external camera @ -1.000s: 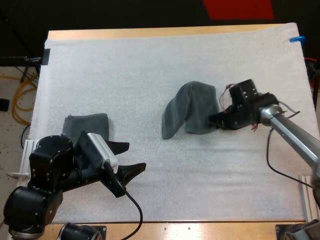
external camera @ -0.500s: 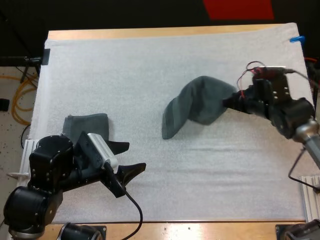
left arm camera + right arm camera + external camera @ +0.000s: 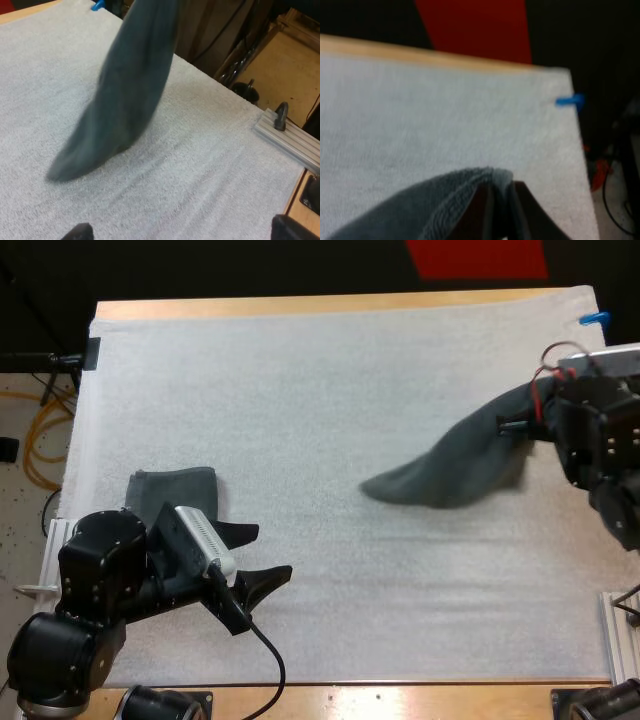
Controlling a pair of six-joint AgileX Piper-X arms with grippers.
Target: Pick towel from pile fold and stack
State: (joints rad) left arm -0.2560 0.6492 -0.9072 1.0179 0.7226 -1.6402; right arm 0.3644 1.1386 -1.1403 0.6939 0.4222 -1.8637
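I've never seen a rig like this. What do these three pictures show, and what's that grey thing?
Two robot arms work at a table with a white mat. One picture looks down from behind them; the other two come from cameras riding on each arm's wrist. The right gripper pinches one end of a dark grey-green towel, holding it raised while the other end seems to trail on the mat. The left gripper stands open, holding nothing. Beside that arm lies a folded towel.
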